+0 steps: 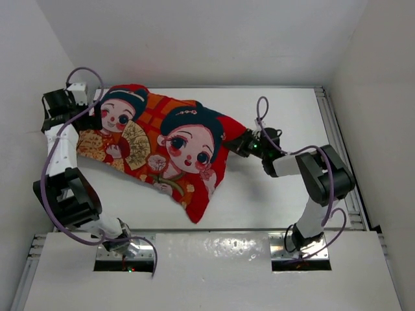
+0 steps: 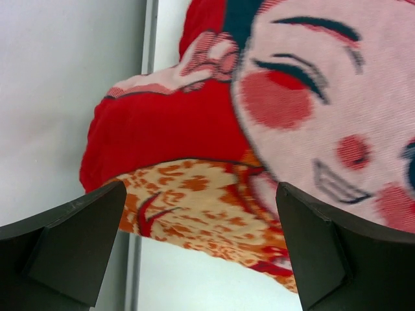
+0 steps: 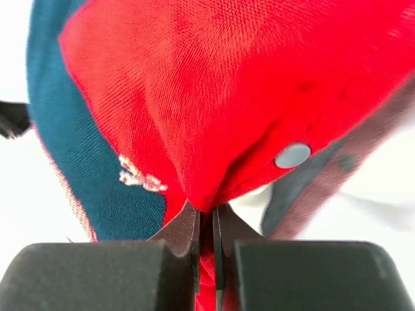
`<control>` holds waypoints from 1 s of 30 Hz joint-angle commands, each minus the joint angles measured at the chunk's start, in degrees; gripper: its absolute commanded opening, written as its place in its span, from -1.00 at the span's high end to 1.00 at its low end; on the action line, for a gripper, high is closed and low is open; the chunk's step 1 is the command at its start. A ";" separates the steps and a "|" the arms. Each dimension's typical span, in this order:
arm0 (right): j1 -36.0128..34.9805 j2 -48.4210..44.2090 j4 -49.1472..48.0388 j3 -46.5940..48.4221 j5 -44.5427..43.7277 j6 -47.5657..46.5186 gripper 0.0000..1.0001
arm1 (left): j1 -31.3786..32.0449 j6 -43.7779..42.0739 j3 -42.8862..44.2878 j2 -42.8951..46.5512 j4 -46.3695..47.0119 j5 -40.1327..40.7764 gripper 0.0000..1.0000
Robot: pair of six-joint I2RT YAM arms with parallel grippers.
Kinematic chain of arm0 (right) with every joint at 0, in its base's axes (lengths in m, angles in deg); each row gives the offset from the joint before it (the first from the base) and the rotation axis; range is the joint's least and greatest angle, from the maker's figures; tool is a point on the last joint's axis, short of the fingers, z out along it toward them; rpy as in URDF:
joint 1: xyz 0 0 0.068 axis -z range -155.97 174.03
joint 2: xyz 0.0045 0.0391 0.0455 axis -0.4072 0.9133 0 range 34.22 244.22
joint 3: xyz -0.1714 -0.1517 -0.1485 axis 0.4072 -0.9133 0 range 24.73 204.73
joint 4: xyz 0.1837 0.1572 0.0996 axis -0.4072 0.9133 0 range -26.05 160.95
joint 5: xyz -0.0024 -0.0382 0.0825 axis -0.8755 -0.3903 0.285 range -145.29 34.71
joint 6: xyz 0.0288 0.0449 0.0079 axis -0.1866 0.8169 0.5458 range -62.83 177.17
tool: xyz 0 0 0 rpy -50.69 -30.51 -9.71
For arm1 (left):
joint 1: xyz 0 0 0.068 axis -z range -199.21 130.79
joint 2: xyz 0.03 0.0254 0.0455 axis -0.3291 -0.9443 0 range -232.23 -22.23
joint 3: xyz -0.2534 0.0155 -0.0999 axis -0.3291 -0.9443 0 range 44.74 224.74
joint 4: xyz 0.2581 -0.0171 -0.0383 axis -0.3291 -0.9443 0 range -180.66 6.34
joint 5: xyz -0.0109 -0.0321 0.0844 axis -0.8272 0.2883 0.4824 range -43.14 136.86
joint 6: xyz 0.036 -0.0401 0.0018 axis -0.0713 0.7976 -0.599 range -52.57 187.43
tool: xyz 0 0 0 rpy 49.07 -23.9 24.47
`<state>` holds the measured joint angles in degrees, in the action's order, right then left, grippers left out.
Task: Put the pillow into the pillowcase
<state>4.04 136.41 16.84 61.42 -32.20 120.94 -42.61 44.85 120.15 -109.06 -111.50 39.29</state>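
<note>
The red-orange pillowcase (image 1: 162,146) with two cartoon children and a fan lies plump and slanted across the white table (image 1: 272,194). The pillow itself is hidden. My left gripper (image 1: 87,120) is at the case's left end. In the left wrist view it (image 2: 201,189) stands open, both fingers apart from the fabric (image 2: 194,129), which hangs just beyond them. My right gripper (image 1: 233,144) is at the case's right end. In the right wrist view it (image 3: 206,217) is shut on a pinched fold of red cloth (image 3: 194,97), beside a grey snap button (image 3: 292,155).
White walls close in the table on three sides. A metal rail (image 1: 337,149) runs along the right edge and another (image 2: 149,39) along the left. Purple cables (image 1: 262,107) loop off both arms. The arm bases sit at the near edge.
</note>
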 commanded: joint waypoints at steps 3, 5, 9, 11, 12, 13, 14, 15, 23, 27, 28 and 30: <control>10.39 -1.73 4.42 5.74 5.89 -5.89 1.00 | -4.28 2.20 2.37 3.24 3.23 -8.77 -0.99; 14.79 -0.51 16.98 18.07 12.12 -12.14 1.00 | -4.99 1.94 1.93 3.94 1.92 -10.00 -0.99; 16.91 5.10 54.23 42.29 7.95 -34.18 1.00 | -4.64 1.58 -0.79 5.09 0.77 -13.16 -0.99; 17.00 6.96 58.52 50.31 5.83 -36.78 1.00 | -3.24 0.88 -2.20 5.61 0.50 -15.27 -0.99; 17.17 8.27 59.15 51.54 5.91 -36.52 1.00 | -2.54 0.79 -3.77 5.62 0.59 -15.54 -0.99; 17.61 8.63 58.98 52.51 6.09 -35.91 0.07 | -1.92 0.53 -4.48 5.70 0.68 -16.24 -0.99; 17.88 8.99 58.80 52.61 6.52 -34.25 -0.52 | -0.61 0.53 -5.97 5.36 0.85 -16.51 -0.99; 17.88 8.99 59.06 52.44 6.70 -33.63 -0.97 | -0.16 0.62 -6.59 5.35 0.85 -16.77 -0.99; 21.83 -7.34 48.54 24.16 1.69 -32.13 -0.97 | -0.41 -5.18 -11.07 4.03 -4.95 -19.41 -0.99; 22.28 -15.87 43.53 11.42 3.45 -33.01 -0.98 | -2.44 -8.86 -19.41 7.98 -1.61 -16.86 -0.99; 22.10 -17.10 41.94 6.34 4.58 -32.74 -0.98 | -2.62 -9.66 -22.22 8.42 -1.00 -16.95 -0.99; 20.70 -19.31 35.01 -0.08 5.91 -30.47 -0.98 | -2.36 -9.76 -24.61 9.30 0.32 -16.78 -0.99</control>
<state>26.66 120.24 63.27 67.28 -28.70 89.36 -44.54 38.86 98.54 -102.52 -113.18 22.06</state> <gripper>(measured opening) 0.985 0.996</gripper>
